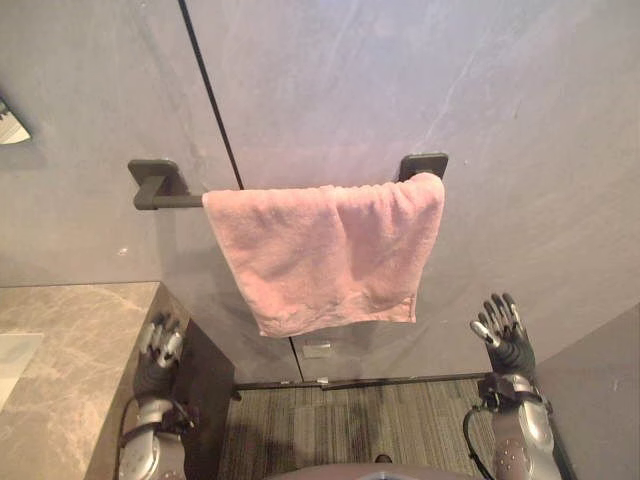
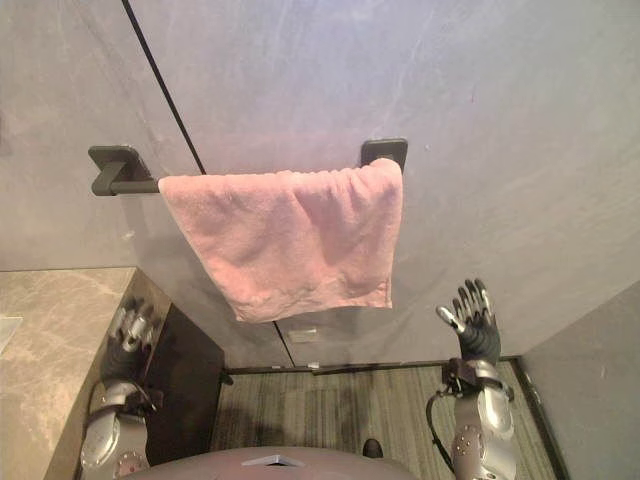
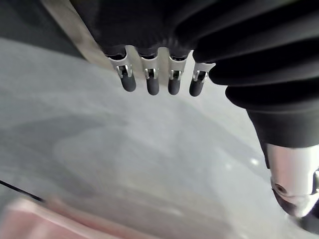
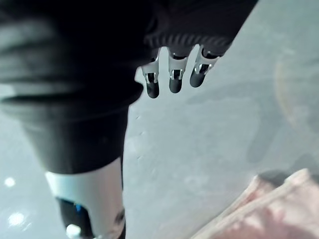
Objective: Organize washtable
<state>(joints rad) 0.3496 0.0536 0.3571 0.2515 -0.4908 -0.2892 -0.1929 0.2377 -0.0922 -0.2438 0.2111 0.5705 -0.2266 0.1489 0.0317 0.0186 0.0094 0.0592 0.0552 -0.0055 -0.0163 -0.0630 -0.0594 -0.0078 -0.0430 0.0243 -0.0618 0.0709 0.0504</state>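
Judging from the scene, probably about to straighten the pink towel [image 1: 325, 255], draped over the dark towel bar [image 1: 165, 190] at mid-frame against the grey wall [image 1: 500, 90]. Touching nothing for now. At lower left, beside the edge of the marble counter [image 1: 70, 340]: left hand [image 1: 160, 350], fingers straight and apart, empty. At lower right: right hand [image 1: 503, 335], fingers spread and pointing up, likewise empty (both about level with the towel's lower hem).

Best to raise both hands to the top fold, one near each end, and pinch the cloth close to the bar rather than at the loose hem. Then slide it toward the left bracket, away from the right bracket where it sits bunched. Pull evenly and level, to avoid dragging it off the bar.

Hung with its long axis along the bar, left to right across the frame, and its flaps dropping toward the bottom. Skewed, though: slanting down and rightward along the left side edge, creased vertically right of centre, narrower at the hem than at the fold.
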